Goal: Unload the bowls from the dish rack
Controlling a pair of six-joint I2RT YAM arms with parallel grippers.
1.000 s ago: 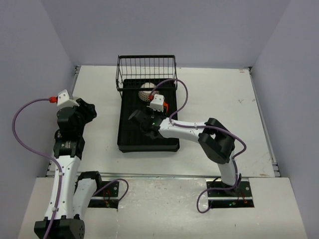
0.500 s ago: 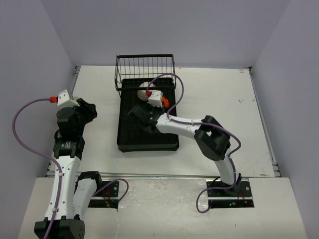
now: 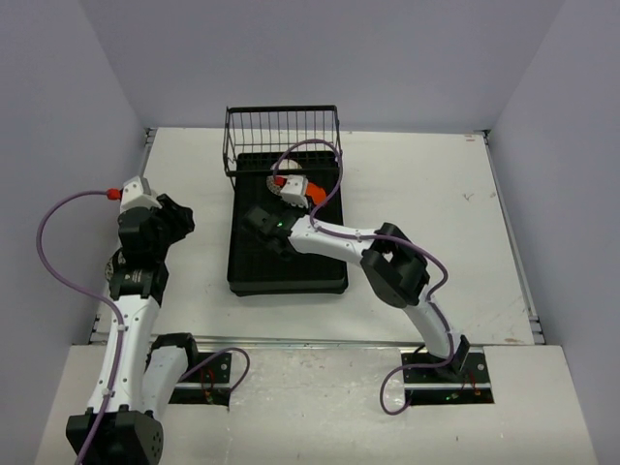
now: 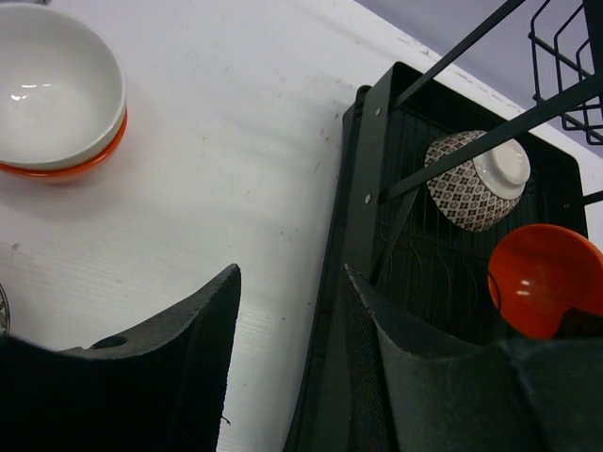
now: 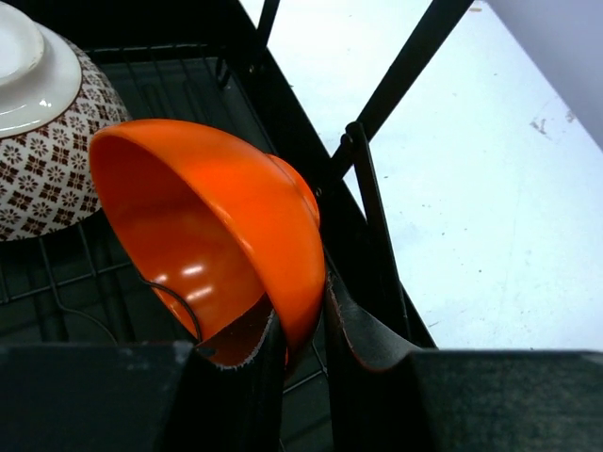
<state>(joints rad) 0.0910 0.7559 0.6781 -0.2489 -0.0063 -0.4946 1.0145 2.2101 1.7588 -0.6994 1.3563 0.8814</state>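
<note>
The black dish rack lies mid-table with its wire basket at the far end. An orange bowl stands tilted on edge in the rack. My right gripper is shut on its rim, one finger inside and one outside. Next to it a brown-patterned bowl stands tilted on its edge in the rack; both bowls show in the left wrist view, patterned bowl and orange bowl. My left gripper hangs open and empty over the table beside the rack's left rim.
A white bowl stacked in an orange bowl sits on the table left of the rack. White table stretches to the right of the rack. Grey walls close in the left, back and right sides.
My right gripper has closed on the orange bowl's rim, and its arm has reached further left and back over the rack. The left arm has shifted slightly.
</note>
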